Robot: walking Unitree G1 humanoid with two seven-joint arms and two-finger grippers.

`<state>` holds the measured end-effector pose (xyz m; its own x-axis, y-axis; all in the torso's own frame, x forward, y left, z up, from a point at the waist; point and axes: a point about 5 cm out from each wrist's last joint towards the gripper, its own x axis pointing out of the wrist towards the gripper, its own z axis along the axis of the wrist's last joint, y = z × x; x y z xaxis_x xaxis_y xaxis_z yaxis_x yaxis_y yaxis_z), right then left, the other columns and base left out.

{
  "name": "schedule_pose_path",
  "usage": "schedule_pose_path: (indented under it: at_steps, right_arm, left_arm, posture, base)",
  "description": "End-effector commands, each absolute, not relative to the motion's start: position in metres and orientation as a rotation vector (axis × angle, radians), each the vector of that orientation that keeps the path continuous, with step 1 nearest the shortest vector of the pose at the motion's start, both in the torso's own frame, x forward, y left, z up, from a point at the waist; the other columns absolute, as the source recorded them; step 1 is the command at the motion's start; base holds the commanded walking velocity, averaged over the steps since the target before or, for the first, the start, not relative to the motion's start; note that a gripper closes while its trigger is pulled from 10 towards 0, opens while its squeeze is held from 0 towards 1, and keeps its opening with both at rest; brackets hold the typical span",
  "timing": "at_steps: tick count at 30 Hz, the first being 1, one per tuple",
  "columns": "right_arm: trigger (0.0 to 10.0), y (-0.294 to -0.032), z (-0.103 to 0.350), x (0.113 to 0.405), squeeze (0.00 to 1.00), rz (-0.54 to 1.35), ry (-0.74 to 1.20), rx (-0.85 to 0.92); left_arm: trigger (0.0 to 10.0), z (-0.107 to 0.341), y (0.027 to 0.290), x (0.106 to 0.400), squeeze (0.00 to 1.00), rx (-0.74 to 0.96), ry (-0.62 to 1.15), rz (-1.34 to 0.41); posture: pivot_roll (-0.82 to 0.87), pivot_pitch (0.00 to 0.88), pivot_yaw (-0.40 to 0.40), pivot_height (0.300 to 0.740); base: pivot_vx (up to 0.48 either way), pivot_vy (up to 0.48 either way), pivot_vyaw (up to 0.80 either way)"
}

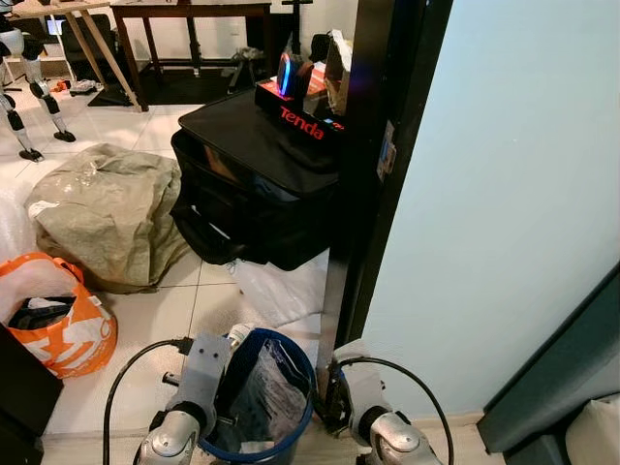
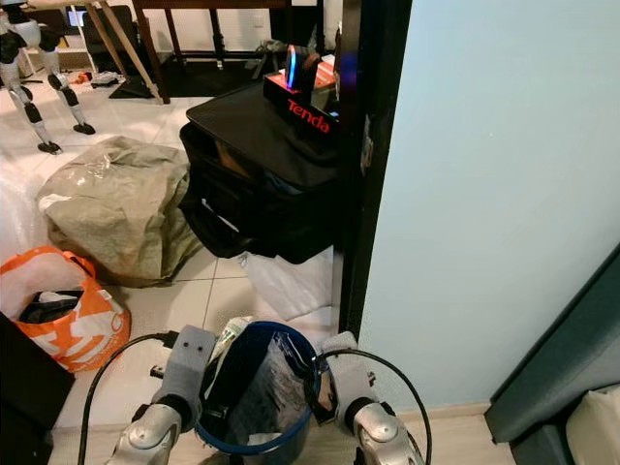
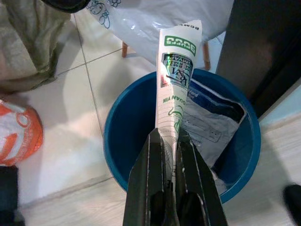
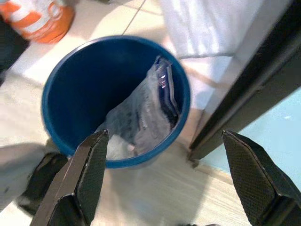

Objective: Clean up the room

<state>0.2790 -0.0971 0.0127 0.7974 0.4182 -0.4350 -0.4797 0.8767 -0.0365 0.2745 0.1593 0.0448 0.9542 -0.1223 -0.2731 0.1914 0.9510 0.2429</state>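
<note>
The left gripper (image 3: pixel 171 162) is clamped tight on a white carton (image 3: pixel 176 80) with green print — its two black fingers pinch the carton's lower end, holding it over the blue bucket (image 3: pixel 127 117). The carton's far end reaches past the bucket's rim. Inside the bucket lies a crumpled plastic bag (image 4: pixel 146 113). The right gripper (image 4: pixel 164 174) hangs by the bucket's right side with its fingers spread wide apart — nothing between them. An orange bag (image 1: pixel 58 315) sits on the tile floor (image 1: pixel 145 320) nearby, and a black bag (image 1: pixel 257 184) stands beyond.
</note>
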Motion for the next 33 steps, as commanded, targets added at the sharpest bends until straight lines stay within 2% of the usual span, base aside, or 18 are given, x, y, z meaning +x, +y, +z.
schedule_pose_path:
  at_steps: [1,6,9,23,33]
  right_arm:
    - [10.0,-0.095,0.010,0.277,0.00,0.511,0.455,-0.166]
    - [10.0,-0.089,0.017,0.284,0.00,0.685,0.482,-0.263]
    - [10.0,-0.088,0.019,0.285,0.00,0.738,0.479,-0.308]
    - [10.0,-0.090,0.025,0.282,0.00,0.771,0.461,-0.317]
    - [10.0,-0.091,0.023,0.278,0.00,0.785,0.471,-0.318]
  left_arm:
    - [10.0,0.041,0.162,0.271,0.00,0.308,0.285,-0.184]
    - [10.0,0.032,0.176,0.285,0.00,0.520,0.358,-0.341]
    - [10.0,0.030,0.178,0.290,0.00,0.569,0.372,-0.368]
    - [10.0,0.032,0.165,0.311,0.00,0.627,0.323,-0.281]
    - [10.0,0.030,0.163,0.314,0.00,0.632,0.326,-0.280]
  posture:
    - [0.03,0.146,-0.013,0.621]
    - [0.01,0.170,-0.023,0.621]
    - [0.01,0.175,-0.024,0.621]
    - [-0.03,0.178,-0.010,0.621]
    - [-0.04,0.179,-0.002,0.621]
  base:
    - [0.000,0.000,0.00]
    - [0.000,0.000,0.00]
    - [0.000,0.000,0.00]
    - [0.000,0.000,0.00]
    - [0.000,0.000,0.00]
